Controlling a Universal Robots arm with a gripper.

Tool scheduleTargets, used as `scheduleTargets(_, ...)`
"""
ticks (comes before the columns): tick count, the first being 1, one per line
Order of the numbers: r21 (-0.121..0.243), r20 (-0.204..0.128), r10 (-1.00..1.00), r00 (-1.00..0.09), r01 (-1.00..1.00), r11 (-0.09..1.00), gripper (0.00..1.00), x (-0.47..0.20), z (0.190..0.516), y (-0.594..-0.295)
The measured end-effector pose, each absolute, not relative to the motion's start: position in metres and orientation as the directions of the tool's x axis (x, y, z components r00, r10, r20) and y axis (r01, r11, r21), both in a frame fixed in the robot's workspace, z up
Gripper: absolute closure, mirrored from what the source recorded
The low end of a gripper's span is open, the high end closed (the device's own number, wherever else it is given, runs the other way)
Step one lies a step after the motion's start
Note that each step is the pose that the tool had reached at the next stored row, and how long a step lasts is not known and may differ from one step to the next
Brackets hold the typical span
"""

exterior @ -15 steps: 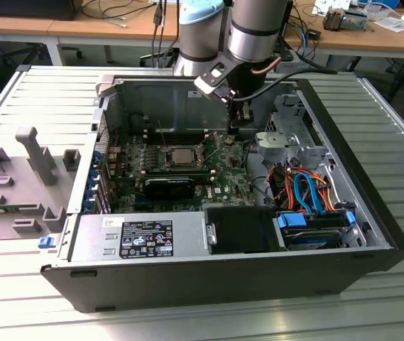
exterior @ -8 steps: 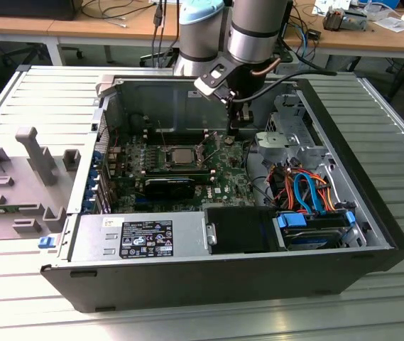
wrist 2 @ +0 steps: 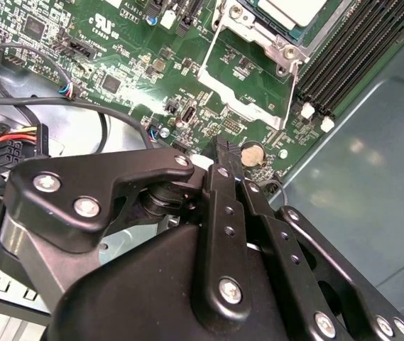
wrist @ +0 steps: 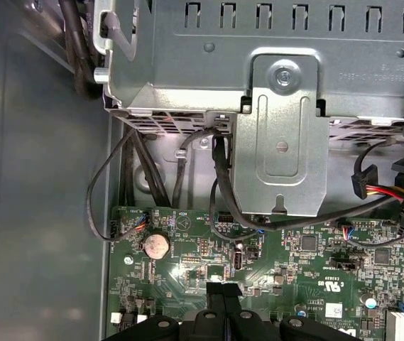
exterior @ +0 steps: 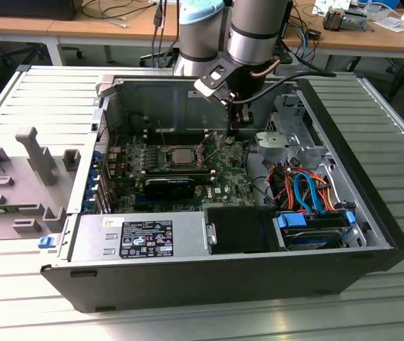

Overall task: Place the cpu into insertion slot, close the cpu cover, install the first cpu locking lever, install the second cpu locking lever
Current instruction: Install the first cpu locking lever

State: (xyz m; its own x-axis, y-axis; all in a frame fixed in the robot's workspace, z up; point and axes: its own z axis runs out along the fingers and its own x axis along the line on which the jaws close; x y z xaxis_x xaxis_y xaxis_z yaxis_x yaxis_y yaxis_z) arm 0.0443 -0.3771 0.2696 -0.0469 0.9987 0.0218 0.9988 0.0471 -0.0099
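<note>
The cpu [exterior: 180, 155], a flat silver-grey square, lies in the insertion slot [exterior: 163, 162] on the green board, with a silvery frame around it. The cpu cover is open, not down on it. In the second wrist view a corner of the slot [wrist 2: 258, 32] shows, with thin wire locking levers [wrist 2: 205, 53] [wrist 2: 292, 89] standing out from it. My gripper [exterior: 234, 135] hangs over the board to the exterior view's right of the slot. Its fingers are shut with nothing between them, as both wrist views show [wrist 2: 219, 150] [wrist: 223, 290].
A coin battery [wrist: 155, 246] lies on the board close to the fingertips. A metal drive cage [wrist: 280, 142] and black cables [wrist: 219, 192] stand just beyond. Black memory slots [wrist 2: 351, 57] run beside the slot. Power supply [exterior: 145, 238] and blue-bracketed drive [exterior: 315, 224] fill the case front.
</note>
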Motion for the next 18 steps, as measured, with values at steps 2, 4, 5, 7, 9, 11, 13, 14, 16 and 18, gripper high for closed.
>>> scheduleTargets(2,-0.010,0.022,0.999,-0.047,0.999,0.047,0.89,0.0443,0.2690,-0.3771)
scheduleTargets(4,-0.010,0.022,0.999,-0.047,0.999,0.047,0.89,0.0443,0.2684,-0.3771)
scheduleTargets(5,-0.010,0.022,0.999,-0.047,0.999,0.047,0.89,0.0443,0.2681,-0.3771)
scheduleTargets(7,-0.010,0.022,0.999,-0.047,0.999,0.047,0.89,0.0443,0.2676,-0.3771)
scheduleTargets(9,-0.010,0.022,0.999,-0.047,0.999,0.047,0.89,0.0442,0.2669,-0.3771)
scheduleTargets(11,-0.010,0.022,0.999,-0.047,0.999,0.047,0.89,0.0443,0.2665,-0.3771)
scheduleTargets(13,-0.010,0.022,0.999,-0.047,0.999,0.047,0.89,0.0443,0.2659,-0.3771)
scheduleTargets(14,-0.010,0.022,0.999,-0.047,0.999,0.047,0.89,0.0443,0.2657,-0.3771)
scheduleTargets(16,-0.010,0.022,0.999,-0.047,0.999,0.047,0.89,0.0443,0.2647,-0.3771)
scheduleTargets(18,-0.010,0.022,0.999,-0.047,0.999,0.047,0.89,0.0443,0.2642,-0.3771)
